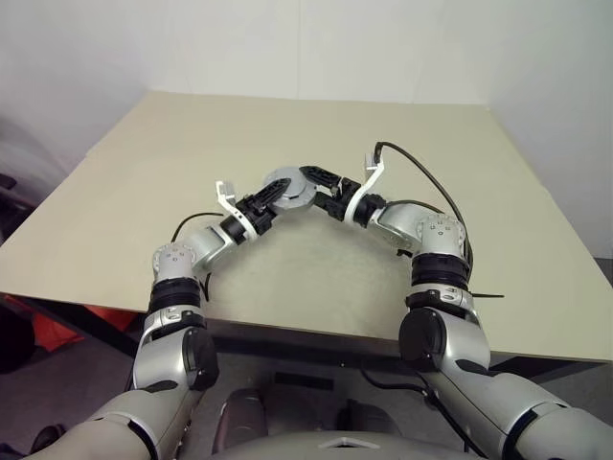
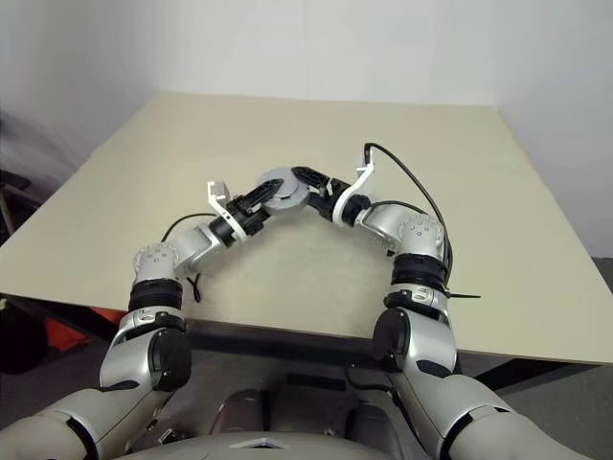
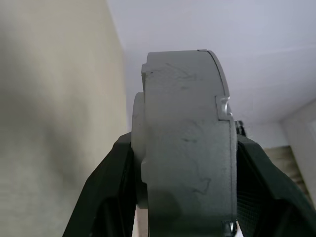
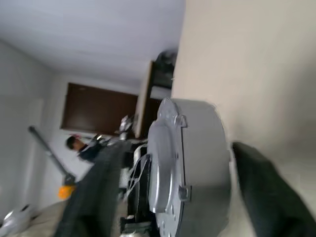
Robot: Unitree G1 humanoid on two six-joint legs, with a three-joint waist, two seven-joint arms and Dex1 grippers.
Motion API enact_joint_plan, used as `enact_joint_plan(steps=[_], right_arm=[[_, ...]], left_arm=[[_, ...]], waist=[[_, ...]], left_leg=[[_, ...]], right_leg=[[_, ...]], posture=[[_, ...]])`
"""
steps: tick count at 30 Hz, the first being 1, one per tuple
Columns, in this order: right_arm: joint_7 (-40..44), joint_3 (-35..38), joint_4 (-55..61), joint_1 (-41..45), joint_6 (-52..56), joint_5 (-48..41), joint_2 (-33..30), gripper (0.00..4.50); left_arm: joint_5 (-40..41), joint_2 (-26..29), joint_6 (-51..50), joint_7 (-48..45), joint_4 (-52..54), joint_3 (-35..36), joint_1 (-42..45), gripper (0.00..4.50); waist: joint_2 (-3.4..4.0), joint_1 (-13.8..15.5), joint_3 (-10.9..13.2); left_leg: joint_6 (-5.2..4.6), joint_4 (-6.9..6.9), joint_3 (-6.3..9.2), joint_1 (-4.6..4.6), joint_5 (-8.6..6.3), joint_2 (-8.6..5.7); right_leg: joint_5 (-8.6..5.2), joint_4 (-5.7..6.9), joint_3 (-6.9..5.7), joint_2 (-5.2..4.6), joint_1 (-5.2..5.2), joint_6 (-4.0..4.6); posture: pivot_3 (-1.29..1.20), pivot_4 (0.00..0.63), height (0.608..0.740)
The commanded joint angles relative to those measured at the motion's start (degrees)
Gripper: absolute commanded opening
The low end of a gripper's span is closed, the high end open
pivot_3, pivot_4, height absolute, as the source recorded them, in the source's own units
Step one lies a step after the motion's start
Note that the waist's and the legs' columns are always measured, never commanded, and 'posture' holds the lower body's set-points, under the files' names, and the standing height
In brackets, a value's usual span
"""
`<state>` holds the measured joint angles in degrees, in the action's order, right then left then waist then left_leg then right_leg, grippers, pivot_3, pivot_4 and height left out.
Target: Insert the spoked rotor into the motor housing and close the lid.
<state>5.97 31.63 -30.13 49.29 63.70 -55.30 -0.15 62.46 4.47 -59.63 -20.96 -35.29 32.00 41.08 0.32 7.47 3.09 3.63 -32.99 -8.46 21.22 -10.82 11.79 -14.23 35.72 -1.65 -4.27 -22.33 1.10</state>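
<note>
housing: the round grey metal motor housing (image 1: 285,190) is up off the big beige tabletop (image 1: 144,182), over its middle, lying flat between both arms, lid side looks shut.
left gripper: left gripper (image 3: 185,197) clamps the grey body across its flat faces, black fingers (image 3: 106,192) tight on it, so it carries the weight.
right gripper: right gripper (image 4: 163,192) has its fingers spread wide either side, not pinching, looks like letting go.
room: loads of bare table all round, edges well apart.
</note>
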Motion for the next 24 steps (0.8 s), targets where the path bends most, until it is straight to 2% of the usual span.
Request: enact_joint_plan(steps=[1, 7, 10, 17, 24], right_arm=[[0.5, -1.2, 0.9, 0.6, -3.9, 1.8, -0.7, 4.32], [1.4, -1.7, 0.0, -0.5, -4.8, 2.7, -2.0, 4.32], [1.9, -1.5, -0.2, -0.9, -4.8, 2.9, -3.3, 4.32], [2.2, -1.3, -0.8, -0.8, -5.0, 3.1, -4.2, 4.32], [1.9, -1.5, -0.3, -1.1, -4.9, 3.1, -3.9, 4.32]], left_arm=[[-0.2, 0.6, 3.9, -1.0, 3.1, 0.7, 0.6, 2.12], [-1.8, 1.4, 17.8, 2.0, 9.4, 5.4, -1.9, 2.12], [-2.5, 3.5, 23.3, 5.9, 10.1, 9.0, -3.9, 2.12], [-4.3, 5.7, 30.3, 12.5, 6.3, 12.1, -4.0, 2.12], [-4.7, 6.1, 32.2, 17.0, 1.0, 12.8, -2.4, 2.12]], waist=[[0.00, 0.0, 0.0], [-0.02, -0.3, 0.0], [-0.03, -0.4, 0.0], [-0.21, 0.5, 0.1], [-0.46, 0.8, 0.2]], left_leg=[[0.00, -0.01, 0.00, 0.01, 0.00, 0.00], [0.00, -0.02, 0.01, 0.01, 0.00, 0.01], [0.00, -0.01, 0.02, 0.00, 0.00, 0.02], [0.00, -0.07, 0.05, 0.03, 0.00, 0.02], [0.02, -0.22, 0.05, 0.01, 0.02, 0.02]], right_leg=[[0.00, 0.00, 0.01, -0.01, 0.00, -0.01], [0.01, -0.01, -0.01, 0.01, 0.01, -0.01], [0.01, -0.01, -0.02, 0.02, 0.01, -0.01], [0.01, -0.01, -0.04, 0.01, 0.05, -0.03], [0.09, -0.01, 0.01, -0.01, 0.11, -0.14]], posture=[[0.00, 0.000, 0.740], [0.00, 0.000, 0.740], [0.00, 0.000, 0.740], [0.00, 0.000, 0.740], [0.00, 0.000, 0.740]])
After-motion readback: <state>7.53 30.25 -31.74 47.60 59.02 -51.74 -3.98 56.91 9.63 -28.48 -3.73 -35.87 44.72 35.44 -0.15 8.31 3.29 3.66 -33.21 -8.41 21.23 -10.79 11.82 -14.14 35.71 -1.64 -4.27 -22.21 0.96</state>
